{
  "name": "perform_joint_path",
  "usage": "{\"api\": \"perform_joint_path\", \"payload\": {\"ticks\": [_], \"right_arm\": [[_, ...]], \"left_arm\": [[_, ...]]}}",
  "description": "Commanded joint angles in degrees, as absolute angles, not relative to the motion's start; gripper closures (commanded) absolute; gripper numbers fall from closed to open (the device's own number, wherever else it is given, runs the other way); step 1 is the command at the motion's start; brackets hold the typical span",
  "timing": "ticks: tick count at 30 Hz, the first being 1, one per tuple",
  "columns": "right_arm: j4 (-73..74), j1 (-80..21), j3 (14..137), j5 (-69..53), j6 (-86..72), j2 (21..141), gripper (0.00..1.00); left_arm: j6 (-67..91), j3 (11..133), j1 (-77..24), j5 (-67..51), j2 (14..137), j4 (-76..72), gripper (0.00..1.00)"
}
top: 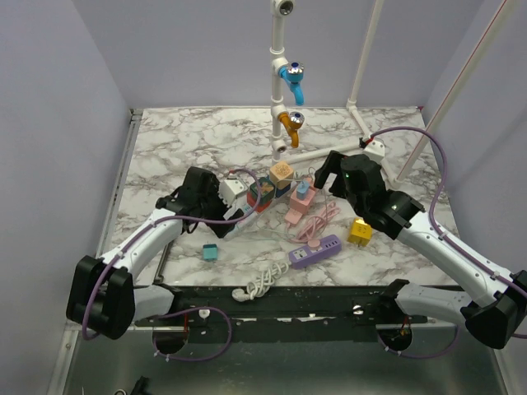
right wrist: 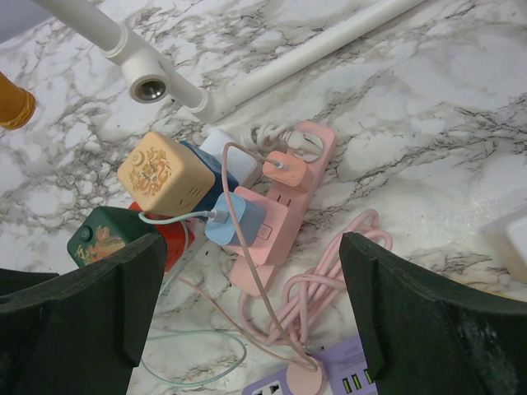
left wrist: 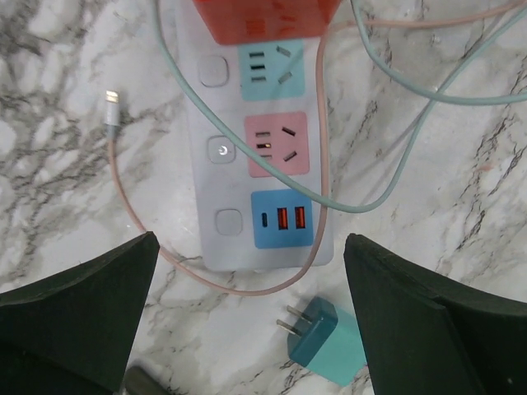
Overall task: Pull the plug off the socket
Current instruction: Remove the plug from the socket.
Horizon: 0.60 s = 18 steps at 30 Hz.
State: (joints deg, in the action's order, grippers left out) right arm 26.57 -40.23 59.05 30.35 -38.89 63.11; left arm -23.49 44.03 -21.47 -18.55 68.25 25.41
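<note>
A white power strip [left wrist: 263, 164] with teal, pink and blue socket panels lies under my open, empty left gripper [left wrist: 251, 321]. A red plug [left wrist: 263, 20] sits in its far end. A teal plug [left wrist: 325, 341] lies loose on the marble just past the strip's near end, prongs bare, between my fingers. It also shows in the top view [top: 211, 252]. My right gripper [right wrist: 255, 313] is open and empty above a pink power strip [right wrist: 284, 214], which holds a light blue plug [right wrist: 239, 218] and a pink plug [right wrist: 288, 169]. From above, the left gripper [top: 221, 206] and the right gripper [top: 325, 185] flank the cluster.
A yellow cube adapter [right wrist: 165, 173], a green one [right wrist: 107, 234], a purple power strip [top: 314, 251], a small yellow block [top: 360, 231] and a white coiled cable [top: 257, 284] lie around. Pink and teal cables loop over the strips. A white pipe frame [top: 280, 82] with taps stands behind.
</note>
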Motion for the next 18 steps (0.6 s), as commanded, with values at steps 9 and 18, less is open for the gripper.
{"api": "perform_joint_path", "payload": {"ticks": [9, 18], "right_arm": [[25.99, -41.04, 59.09, 31.98, -38.84, 61.15, 0.06], [24.65, -41.13, 57.66, 31.41, -38.68, 60.68, 0.07]], "left_arm": [[-20.89, 45.79, -25.08, -12.12, 79.0, 28.28, 0.02], [-18.73, 48.26, -27.64, -8.7, 84.86, 28.6, 0.01]]}}
